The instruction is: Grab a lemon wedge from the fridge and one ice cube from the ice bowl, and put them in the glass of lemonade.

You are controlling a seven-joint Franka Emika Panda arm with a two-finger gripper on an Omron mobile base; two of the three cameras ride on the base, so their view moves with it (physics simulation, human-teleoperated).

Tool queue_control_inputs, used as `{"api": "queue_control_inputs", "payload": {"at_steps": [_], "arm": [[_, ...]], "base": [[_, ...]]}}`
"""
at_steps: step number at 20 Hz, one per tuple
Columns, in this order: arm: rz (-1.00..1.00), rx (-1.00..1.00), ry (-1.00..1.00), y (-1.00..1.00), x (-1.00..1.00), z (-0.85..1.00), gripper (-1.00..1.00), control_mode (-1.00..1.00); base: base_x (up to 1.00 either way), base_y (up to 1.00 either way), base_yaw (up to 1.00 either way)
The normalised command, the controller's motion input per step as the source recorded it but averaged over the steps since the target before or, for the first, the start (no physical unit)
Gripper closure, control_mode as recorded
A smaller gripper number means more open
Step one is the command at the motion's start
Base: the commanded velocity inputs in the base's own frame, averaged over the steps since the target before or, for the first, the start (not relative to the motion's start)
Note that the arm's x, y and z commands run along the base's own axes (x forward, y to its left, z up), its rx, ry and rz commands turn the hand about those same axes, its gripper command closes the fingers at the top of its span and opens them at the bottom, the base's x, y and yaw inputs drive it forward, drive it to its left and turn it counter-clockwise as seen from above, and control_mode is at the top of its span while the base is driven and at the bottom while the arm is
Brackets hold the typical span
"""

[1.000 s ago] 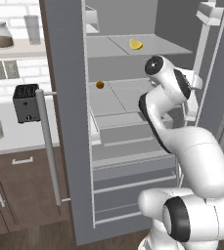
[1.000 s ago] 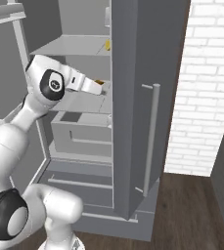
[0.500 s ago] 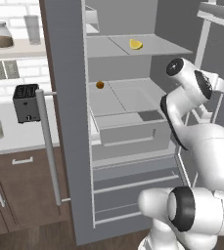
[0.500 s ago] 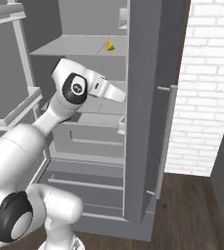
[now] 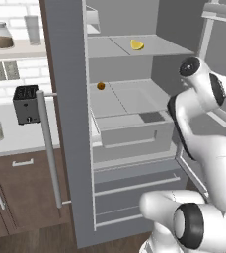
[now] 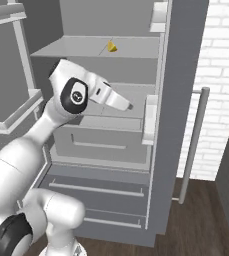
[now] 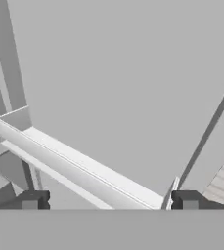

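Open grey fridge (image 5: 65, 123); tiny yellow lemon wedge (image 5: 136, 45) on upper shelf, above wide-spread, empty hand (image 7: 108, 200).

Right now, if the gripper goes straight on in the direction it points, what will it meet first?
Probably the inner face of the open fridge door, just above its door bin. The open gripper points at that flat grey panel, not at the lemon wedge on the shelf; depth is uncertain.
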Motion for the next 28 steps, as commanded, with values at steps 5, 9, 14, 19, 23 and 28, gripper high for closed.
{"api": "queue_control_inputs", "payload": {"at_steps": [5,9,14,19,23,28], "arm": [[0.36,0.18,0.30,0.99,-0.06,0.27,-1.00,-1.00],[0.43,0.31,0.32,0.71,-0.52,0.04,-1.00,-1.00],[0.29,0.32,-0.03,0.54,-0.90,-0.87,-1.00,-1.00],[0.12,-0.03,-0.30,0.12,-0.26,-0.47,-1.00,-1.00],[0.01,-0.01,-0.05,0.00,0.00,-0.01,-1.00,-1.00],[-0.04,0.00,-0.17,-0.24,0.04,0.15,-1.00,-1.00]], "base": [[0.00,0.00,0.00],[0.00,0.00,0.00],[0.00,0.00,0.00],[0.00,0.00,0.00],[0.00,0.00,0.00],[0.00,0.00,0.00]]}}
